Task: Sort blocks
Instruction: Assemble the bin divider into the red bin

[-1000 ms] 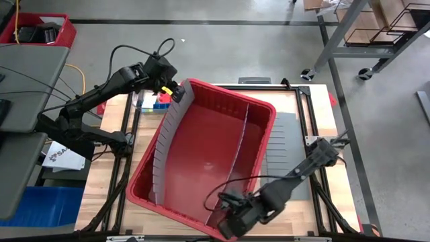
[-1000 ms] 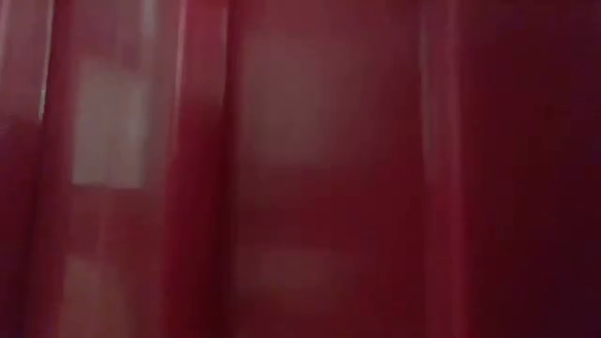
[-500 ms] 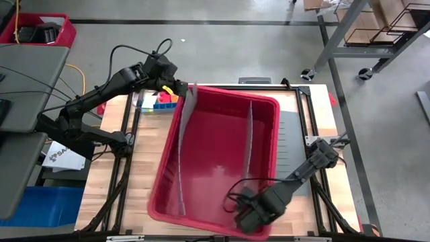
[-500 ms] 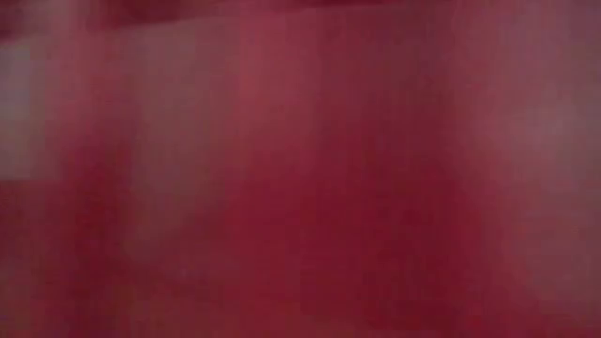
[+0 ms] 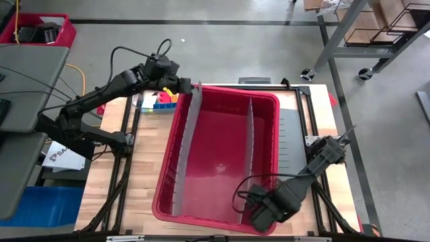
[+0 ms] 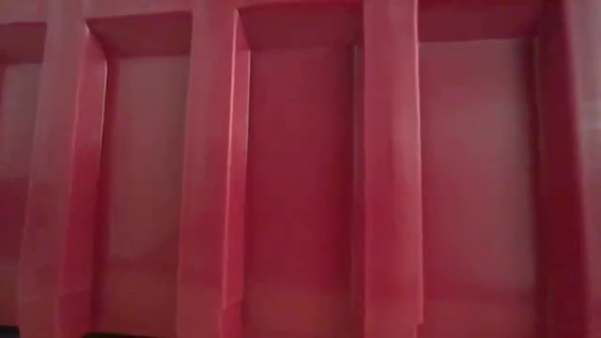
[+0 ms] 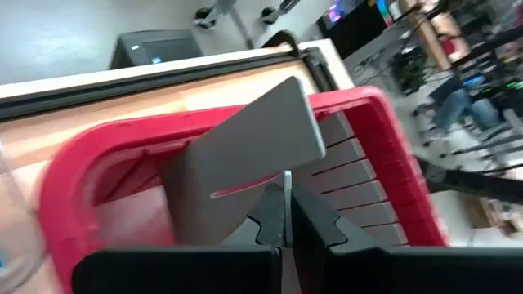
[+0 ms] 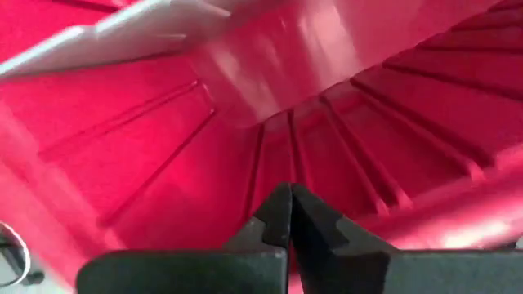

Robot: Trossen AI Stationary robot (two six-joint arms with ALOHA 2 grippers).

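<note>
Item: blocks point(image 5: 162, 100). A small cluster of coloured bricks, blue, red and yellow showing, lay on the table point(image 5: 149, 154) at its far left corner, outside the red bin point(image 5: 222, 210) and just beside the bin's far left corner.

Item: left gripper point(image 5: 187, 87). It stood at the bin's far left corner, close beside the blocks yet not touching them, fingers point(image 7: 306, 220) pinched together on the top edge of the left grey divider sheet point(image 5: 183, 148), which stood tilted inside the bin.

Item: right gripper point(image 5: 259, 216). It was at the bin's near right corner, well apart from the blocks, fingers point(image 8: 315, 220) pressed together with nothing visible between them. A second divider sheet point(image 5: 248, 144) stood upright in the bin's right half.

Item: low view. Filled wholly by the bin's ribbed red wall point(image 6: 300, 169).
</note>
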